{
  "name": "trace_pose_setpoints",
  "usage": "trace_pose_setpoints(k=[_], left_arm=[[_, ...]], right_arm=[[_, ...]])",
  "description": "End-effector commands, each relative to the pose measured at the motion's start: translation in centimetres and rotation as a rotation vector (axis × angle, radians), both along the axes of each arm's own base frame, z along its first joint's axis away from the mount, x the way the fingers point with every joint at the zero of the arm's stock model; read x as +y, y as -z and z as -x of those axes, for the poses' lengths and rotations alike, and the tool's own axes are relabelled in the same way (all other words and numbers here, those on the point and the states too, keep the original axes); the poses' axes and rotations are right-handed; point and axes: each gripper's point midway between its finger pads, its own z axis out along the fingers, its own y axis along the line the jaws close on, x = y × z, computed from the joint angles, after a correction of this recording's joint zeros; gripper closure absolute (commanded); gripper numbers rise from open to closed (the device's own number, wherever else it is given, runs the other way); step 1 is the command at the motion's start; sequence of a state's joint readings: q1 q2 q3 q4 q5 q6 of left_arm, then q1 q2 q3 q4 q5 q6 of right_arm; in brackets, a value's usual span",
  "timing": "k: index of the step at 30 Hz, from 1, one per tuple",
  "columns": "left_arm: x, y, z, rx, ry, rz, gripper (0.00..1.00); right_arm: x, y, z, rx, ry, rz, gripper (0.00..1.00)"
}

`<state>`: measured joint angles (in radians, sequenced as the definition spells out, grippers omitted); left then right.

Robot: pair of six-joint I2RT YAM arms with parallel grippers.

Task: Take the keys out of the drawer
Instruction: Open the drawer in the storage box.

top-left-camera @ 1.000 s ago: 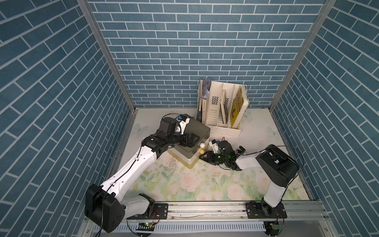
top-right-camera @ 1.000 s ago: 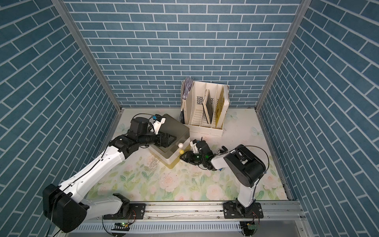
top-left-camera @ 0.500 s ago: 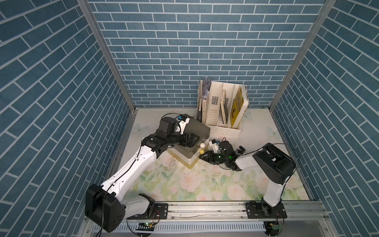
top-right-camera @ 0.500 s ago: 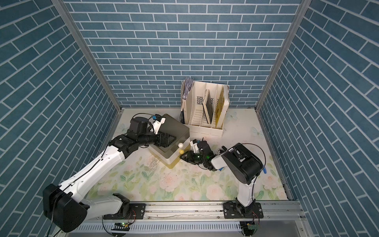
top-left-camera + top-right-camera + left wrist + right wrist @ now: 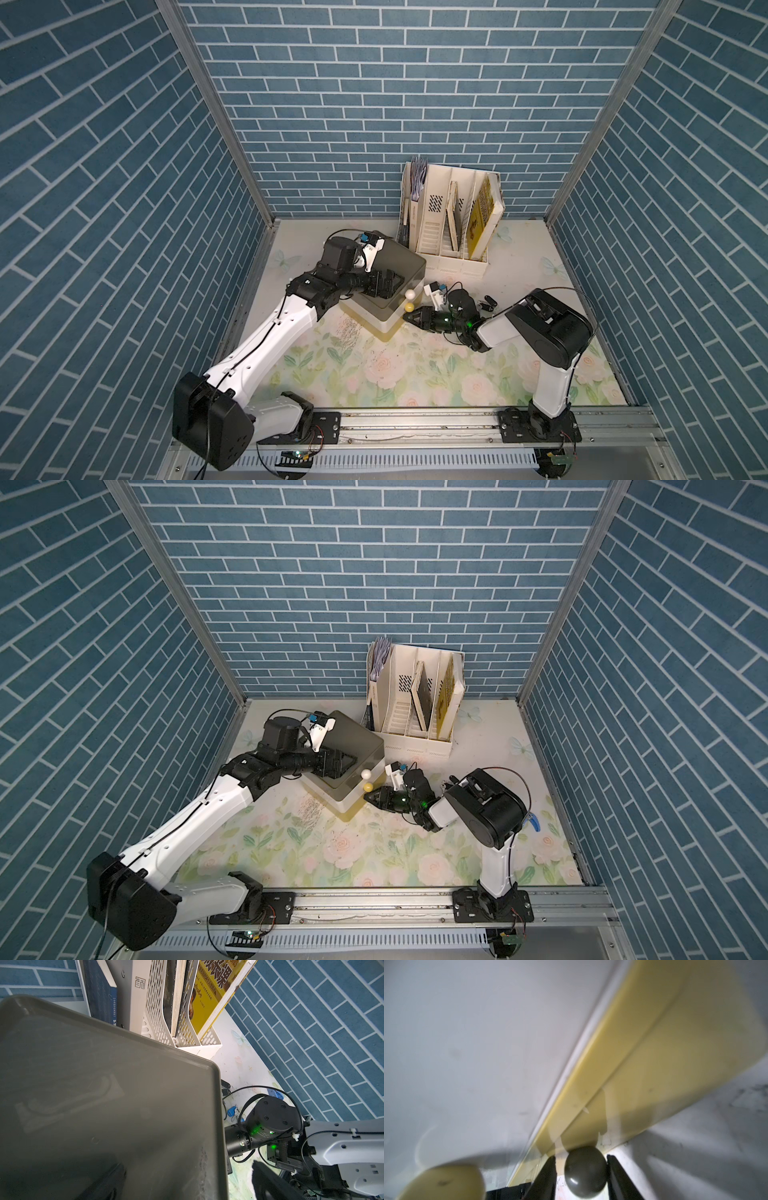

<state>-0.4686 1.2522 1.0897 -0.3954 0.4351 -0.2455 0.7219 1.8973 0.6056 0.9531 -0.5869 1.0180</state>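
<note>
Right gripper (image 5: 581,1157) has pinched in a bit: fingers (image 5: 619,1180) straddle the dark knob (image 5: 584,1174), one touching, one a sliver off. Left gripper (image 5: 392,282) rests on the cabinet (image 5: 401,257) top, fully open. Keys (image 5: 231,1110) lie on the mat (image 5: 245,1064) right of the cabinet edge; rack (image 5: 449,232) crowds behind, wide mat below.

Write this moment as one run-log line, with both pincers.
right pincer: astride dark knob, gap at one finger | left pincer: on cabinet top | blue-tagged keys: on table
</note>
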Motion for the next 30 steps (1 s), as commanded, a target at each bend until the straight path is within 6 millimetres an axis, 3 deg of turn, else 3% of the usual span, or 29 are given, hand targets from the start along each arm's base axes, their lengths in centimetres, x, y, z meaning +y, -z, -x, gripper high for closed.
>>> trace_pose_setpoints(k=[1, 10, 30], left_arm=[[1.5, 4.2, 1.2, 0.155, -0.03, -0.091, 0.0], [1.6, 4.3, 1.2, 0.157, -0.03, -0.092, 0.0], [1.5, 4.7, 1.1, 0.158, -0.039, -0.081, 0.0]], right_arm=[[1.1, -3.0, -1.1, -0.093, 0.004, -0.1, 0.66], [0.1, -2.5, -0.5, -0.074, 0.014, -0.075, 0.86], [-8.8, -0.5, 4.4, -0.022, 0.102, 0.073, 0.92]])
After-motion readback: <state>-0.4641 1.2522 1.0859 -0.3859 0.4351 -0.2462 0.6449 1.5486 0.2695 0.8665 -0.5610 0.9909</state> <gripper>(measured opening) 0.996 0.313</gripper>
